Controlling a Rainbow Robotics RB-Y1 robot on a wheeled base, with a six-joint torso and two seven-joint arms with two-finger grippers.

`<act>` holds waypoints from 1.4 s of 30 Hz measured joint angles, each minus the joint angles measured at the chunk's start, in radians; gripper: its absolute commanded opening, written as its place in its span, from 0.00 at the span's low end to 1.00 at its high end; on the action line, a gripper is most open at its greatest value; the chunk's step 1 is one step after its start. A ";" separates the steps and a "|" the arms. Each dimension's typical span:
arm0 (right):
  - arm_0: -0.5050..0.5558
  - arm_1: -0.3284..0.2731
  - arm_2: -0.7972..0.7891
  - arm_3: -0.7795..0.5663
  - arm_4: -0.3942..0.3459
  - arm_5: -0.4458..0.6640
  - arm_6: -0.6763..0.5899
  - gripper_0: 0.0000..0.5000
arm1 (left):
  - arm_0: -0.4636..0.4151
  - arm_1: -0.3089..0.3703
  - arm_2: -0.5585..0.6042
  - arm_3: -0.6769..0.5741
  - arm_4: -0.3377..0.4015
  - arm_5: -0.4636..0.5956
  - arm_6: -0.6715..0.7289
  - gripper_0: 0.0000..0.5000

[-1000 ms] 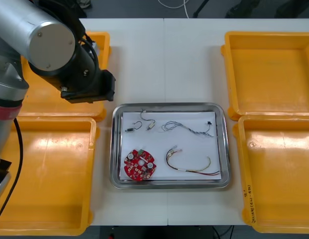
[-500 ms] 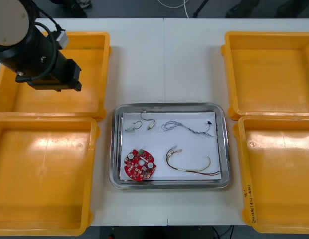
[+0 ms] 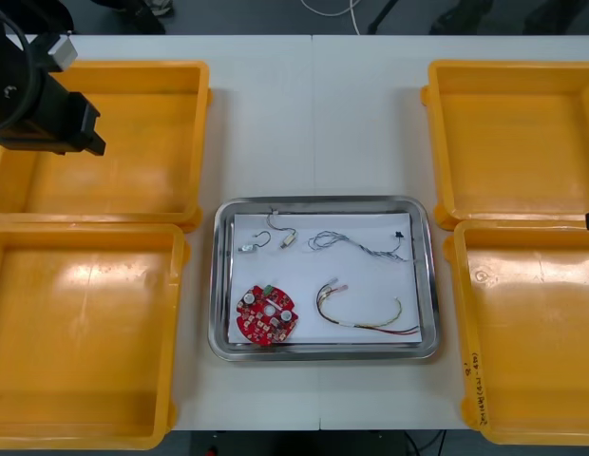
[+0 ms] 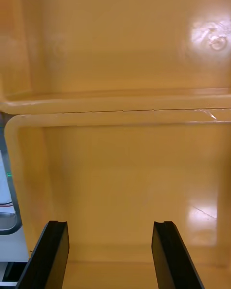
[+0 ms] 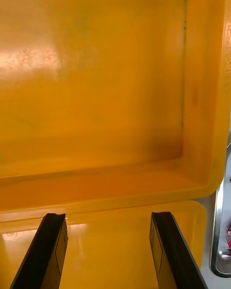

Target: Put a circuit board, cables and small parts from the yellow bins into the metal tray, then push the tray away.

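The loaded metal tray (image 3: 216, 285) sits on the tabletop (image 3: 313, 114) between the yellow bins (image 3: 85, 332). I'd judge it light and slick, best pushed at its near rim. Over the bins, the left end effector (image 5: 107, 216) and right end effector (image 4: 109, 224) hang released.

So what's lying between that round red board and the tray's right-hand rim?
Front view: the red and yellow cable, curled on the white lining of the metal tray, right of the circuit board.

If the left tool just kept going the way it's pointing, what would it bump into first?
Most likely the bare floor of a yellow bin on the robot's left, which lies straight ahead of the open left tool, close to where that bin meets its neighbour. Depth is hard to judge.
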 measured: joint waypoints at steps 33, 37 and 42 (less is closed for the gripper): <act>-0.381 0.071 0.558 -0.055 -0.084 0.000 0.000 1.00 | 0.346 0.062 0.185 -0.361 0.070 0.000 0.001 1.00; -0.412 0.086 0.622 -0.088 -0.084 0.000 0.013 1.00 | 0.366 0.070 0.188 -0.375 0.070 0.000 0.001 1.00; -0.428 0.087 0.704 -0.148 -0.073 0.000 0.027 1.00 | 0.381 0.083 0.188 -0.381 0.070 0.000 0.001 1.00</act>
